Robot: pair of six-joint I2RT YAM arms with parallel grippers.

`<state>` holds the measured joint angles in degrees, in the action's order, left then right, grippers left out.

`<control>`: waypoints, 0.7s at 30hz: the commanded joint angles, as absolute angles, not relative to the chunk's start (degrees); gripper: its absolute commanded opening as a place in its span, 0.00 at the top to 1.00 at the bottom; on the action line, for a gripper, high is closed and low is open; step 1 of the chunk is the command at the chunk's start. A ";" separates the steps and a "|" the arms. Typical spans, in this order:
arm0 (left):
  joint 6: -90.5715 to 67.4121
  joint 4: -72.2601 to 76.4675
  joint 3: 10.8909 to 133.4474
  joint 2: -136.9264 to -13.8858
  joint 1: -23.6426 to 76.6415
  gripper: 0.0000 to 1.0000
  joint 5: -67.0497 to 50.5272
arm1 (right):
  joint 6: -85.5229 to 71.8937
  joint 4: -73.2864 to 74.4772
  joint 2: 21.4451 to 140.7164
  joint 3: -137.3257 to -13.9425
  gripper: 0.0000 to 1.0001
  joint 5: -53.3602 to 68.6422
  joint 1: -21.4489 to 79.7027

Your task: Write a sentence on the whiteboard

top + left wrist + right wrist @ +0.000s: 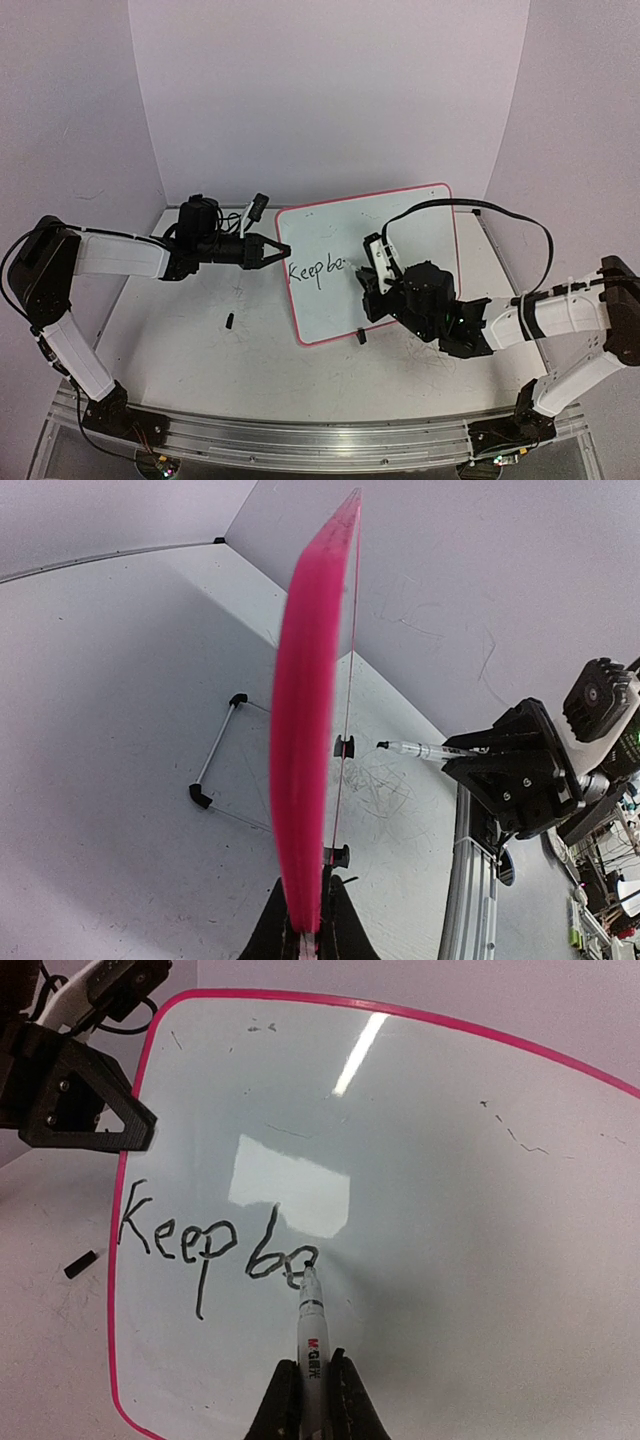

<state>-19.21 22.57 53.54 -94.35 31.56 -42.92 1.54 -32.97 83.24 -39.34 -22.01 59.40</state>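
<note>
The whiteboard (410, 235), white with a thin pink rim, lies tilted on the table right of centre. On its left part the sentence (316, 270) reads "Keep be" in black letters (215, 1245). My left gripper (283, 250) is shut on the whiteboard's left edge; in the left wrist view the pink rim (305, 730) runs edge-on out of the closed jaws (312, 932). My right gripper (372, 290) is shut on a white marker (312, 1335). The marker's black tip touches the board (450, 1210) at the last "e".
A small black cap (230, 321) lies on the scuffed tabletop left of the board. Another black piece (361, 337) sits at the board's near edge. A wire stand with black ends (215, 750) lies behind the board. An aluminium rail (300, 435) runs along the near edge.
</note>
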 commanded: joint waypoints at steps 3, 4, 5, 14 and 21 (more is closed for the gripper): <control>-16.17 21.00 54.68 -92.56 31.82 1.00 -39.41 | 3.12 -34.19 82.77 -41.28 1.00 -24.62 59.53; -16.16 20.97 54.67 -92.59 31.82 1.00 -39.42 | 3.01 -34.17 82.76 -41.34 1.00 -24.62 59.56; -16.15 20.94 54.69 -92.61 31.82 1.00 -39.44 | 2.93 -34.14 82.83 -41.43 1.00 -24.64 59.56; -15.99 20.78 54.68 -92.56 32.22 1.00 -39.37 | 2.96 -33.13 85.01 -43.70 1.00 -26.23 59.56; -15.84 20.65 54.80 -92.59 32.43 1.00 -39.33 | 2.30 -32.80 86.10 -44.63 1.00 -28.15 59.51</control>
